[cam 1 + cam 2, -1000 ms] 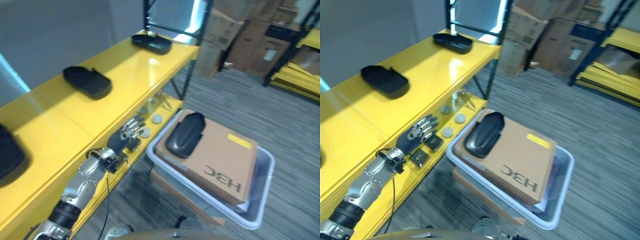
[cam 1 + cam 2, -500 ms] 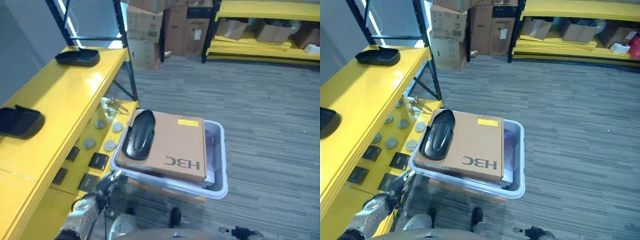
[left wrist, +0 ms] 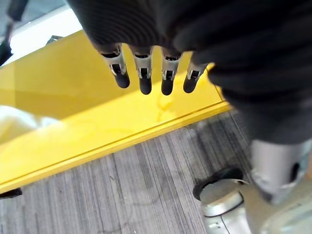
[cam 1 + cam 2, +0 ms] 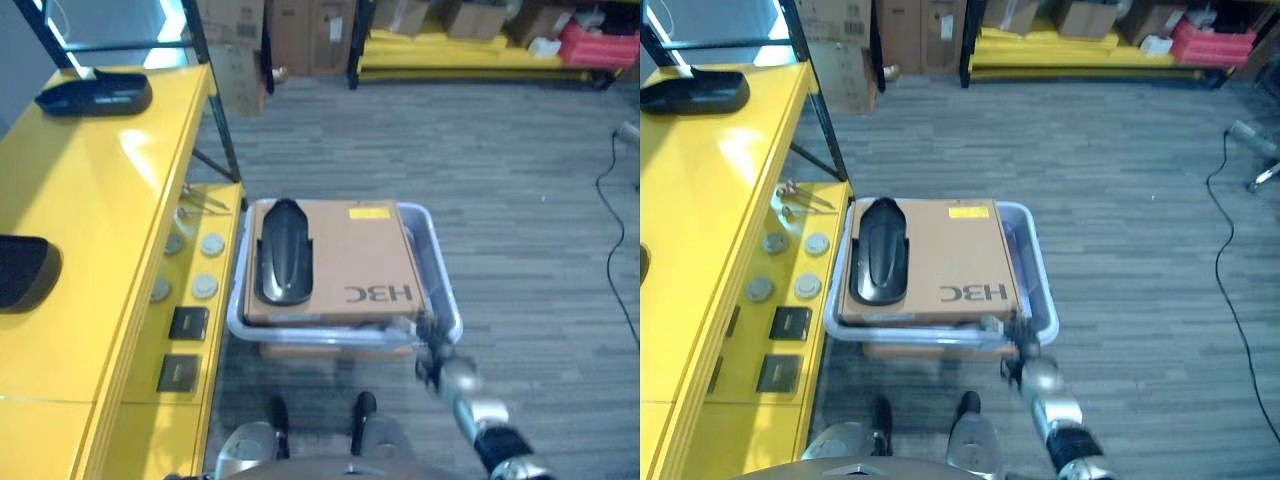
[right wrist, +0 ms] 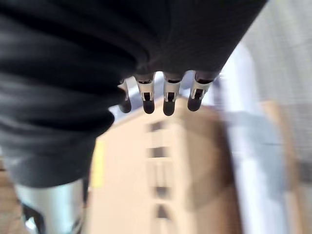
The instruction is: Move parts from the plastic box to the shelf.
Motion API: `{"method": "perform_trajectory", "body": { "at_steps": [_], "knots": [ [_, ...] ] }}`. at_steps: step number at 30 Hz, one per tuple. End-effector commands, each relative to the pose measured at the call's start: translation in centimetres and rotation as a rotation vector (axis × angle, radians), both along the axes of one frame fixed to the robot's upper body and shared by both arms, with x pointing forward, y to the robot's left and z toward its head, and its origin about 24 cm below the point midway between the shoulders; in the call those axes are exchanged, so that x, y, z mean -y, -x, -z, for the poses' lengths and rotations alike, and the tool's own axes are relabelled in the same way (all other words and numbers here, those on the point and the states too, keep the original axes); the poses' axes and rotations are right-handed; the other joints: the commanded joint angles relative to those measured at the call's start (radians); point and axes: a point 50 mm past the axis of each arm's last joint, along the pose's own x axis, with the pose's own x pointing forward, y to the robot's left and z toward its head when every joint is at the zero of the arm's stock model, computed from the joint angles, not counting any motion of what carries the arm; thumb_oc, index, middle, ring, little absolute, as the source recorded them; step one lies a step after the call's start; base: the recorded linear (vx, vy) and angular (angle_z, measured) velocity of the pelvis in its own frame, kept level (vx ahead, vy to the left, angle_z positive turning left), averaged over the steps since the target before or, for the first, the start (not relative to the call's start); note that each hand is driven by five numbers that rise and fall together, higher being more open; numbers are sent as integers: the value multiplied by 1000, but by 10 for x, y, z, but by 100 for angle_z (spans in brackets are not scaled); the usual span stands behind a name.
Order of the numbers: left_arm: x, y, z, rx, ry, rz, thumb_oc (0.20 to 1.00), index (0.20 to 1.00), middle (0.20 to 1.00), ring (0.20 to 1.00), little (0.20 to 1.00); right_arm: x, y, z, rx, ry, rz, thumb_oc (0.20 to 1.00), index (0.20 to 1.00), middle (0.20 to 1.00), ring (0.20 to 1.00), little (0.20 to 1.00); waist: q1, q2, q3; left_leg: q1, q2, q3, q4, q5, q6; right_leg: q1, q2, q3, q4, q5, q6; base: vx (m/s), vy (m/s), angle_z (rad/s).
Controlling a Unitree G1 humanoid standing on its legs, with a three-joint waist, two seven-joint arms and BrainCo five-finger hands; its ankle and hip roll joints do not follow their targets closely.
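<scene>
A clear plastic box (image 4: 443, 300) stands on a cardboard box beside the yellow shelf (image 4: 90, 200). A brown cardboard box (image 4: 355, 255) lies on top of it, and a long black part (image 4: 283, 263) rests on the cardboard's left side. My right hand (image 4: 437, 355) is at the plastic box's near right corner; its fingers (image 5: 167, 97) are straight and hold nothing, pointing toward the cardboard. My left hand (image 3: 141, 73) hangs with straight fingers over the shelf's edge and the floor, holding nothing. Two black parts (image 4: 95, 95) (image 4: 25, 270) lie on the shelf top.
The lower shelf board holds round discs (image 4: 205, 286), flat black squares (image 4: 187, 322) and some small metal pieces (image 4: 200, 203). Cardboard boxes (image 4: 235, 40) and more yellow racks (image 4: 470, 50) stand at the back. A black cable (image 4: 615, 230) runs over the grey floor at the right.
The camera has swung right, away from the shelf. My left arm has left the eye views. My right hand has come in at the plastic box's near right corner.
</scene>
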Motion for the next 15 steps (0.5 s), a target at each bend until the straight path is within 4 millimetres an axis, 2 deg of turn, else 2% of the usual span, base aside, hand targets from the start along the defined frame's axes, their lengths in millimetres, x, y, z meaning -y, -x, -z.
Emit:
{"method": "perform_trajectory", "body": {
  "at_steps": [1, 2, 6, 9, 12, 15],
  "knots": [
    [-12, -1, -3, 34, -35, -39, 1000, 1000, 1000, 1000, 1000, 44, -1, -27, 99, 135, 144, 1000, 1000, 1000, 1000, 1000, 31, -30, -24, -26, -57, -139, 60, -108, -24, 91, -26, -8, -293, 87, 20, -8, -230, 14],
    [-13, 5, -3, 32, -25, -46, 1000, 1000, 1000, 1000, 1000, 48, -10, -57, 182, 163, 121, 1000, 1000, 1000, 1000, 1000, 37, -29, -24, -20, -51, -145, 36, -95, -36, 98, -19, -18, -307, 86, 19, 12, -144, 3],
    [-11, 18, -1, 11, -11, -23, 1000, 1000, 1000, 1000, 1000, 42, -25, -105, 252, 210, 21, 1000, 1000, 1000, 1000, 1000, 61, -26, -30, 3, -42, -154, -15, -73, -58, 130, -5, -41, -343, 82, 12, 43, -37, -1],
    [-8, 26, 0, -8, -15, 9, 1000, 1000, 1000, 1000, 1000, 29, -36, -104, 199, 205, -44, 1000, 1000, 1000, 1000, 1000, 87, -23, -32, 14, -37, -167, -33, -61, -66, 150, -4, -62, -355, 81, 7, 55, 12, 9],
    [-7, 30, 0, -18, -24, 81, 1000, 1000, 1000, 1000, 1000, 12, -50, -89, 130, 203, -54, 1000, 1000, 1000, 1000, 1000, 135, -15, -35, 8, -40, -188, -34, -51, -71, 164, -16, -97, -357, 80, 6, 52, 73, 19],
    [-10, 28, -1, -20, -33, 118, 1000, 1000, 1000, 1000, 1000, 6, -63, -76, 66, 219, -27, 1000, 1000, 1000, 1000, 1000, 179, -1, -29, -9, -48, -215, -25, -45, -71, 165, -32, -128, -348, 81, 9, 16, 116, 53]
  ]
}}
